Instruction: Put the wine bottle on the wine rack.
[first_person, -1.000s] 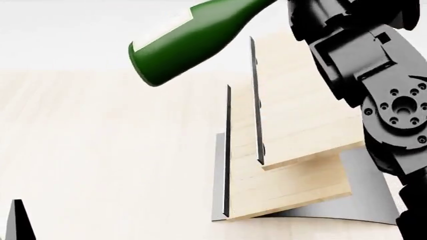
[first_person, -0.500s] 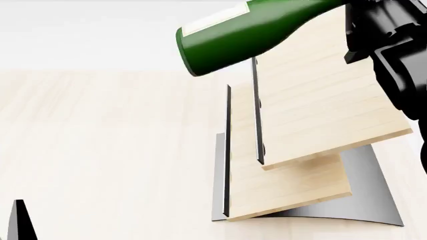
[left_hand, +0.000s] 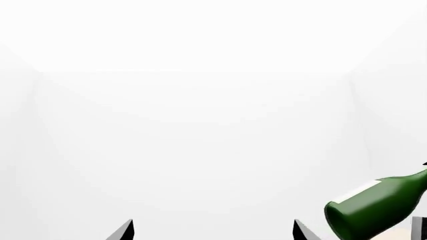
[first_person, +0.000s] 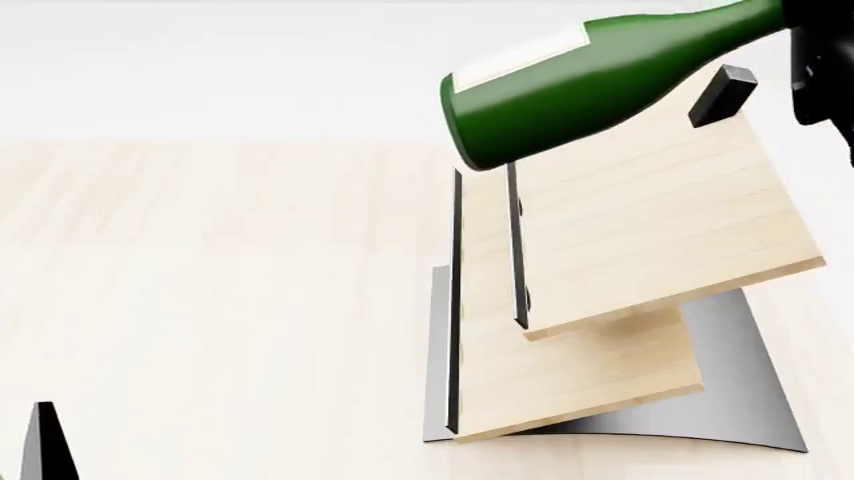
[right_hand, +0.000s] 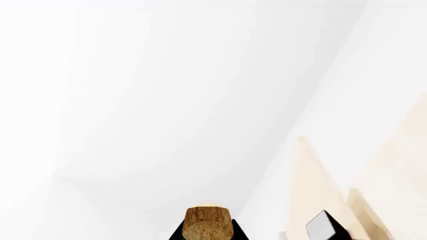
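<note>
White, featureless walls fill the left wrist view; the left tool (left_hand: 212, 231) shows two parted fingertips holding nothing, the wine bottle (left_hand: 377, 206) off to one side. From the head, the bottle (first_person: 601, 85) hangs tilted above the wine rack (first_person: 627, 250) on the pale desk (first_person: 214, 290); lower its base gently onto the upper board. Right wrist view shows the cork and part of the rack; the right tool's grip can't be judged.

A: Wide bare table (first_person: 200, 300) stretches left of the wine rack (first_person: 614, 300), nothing standing there.

B: Over the rack it's tight: the wine bottle (first_person: 587, 85) hangs tilted above the upper board, base jutting past the black edge strips.

A: And the small black block (first_person: 722, 93) sits just beside it.
</note>
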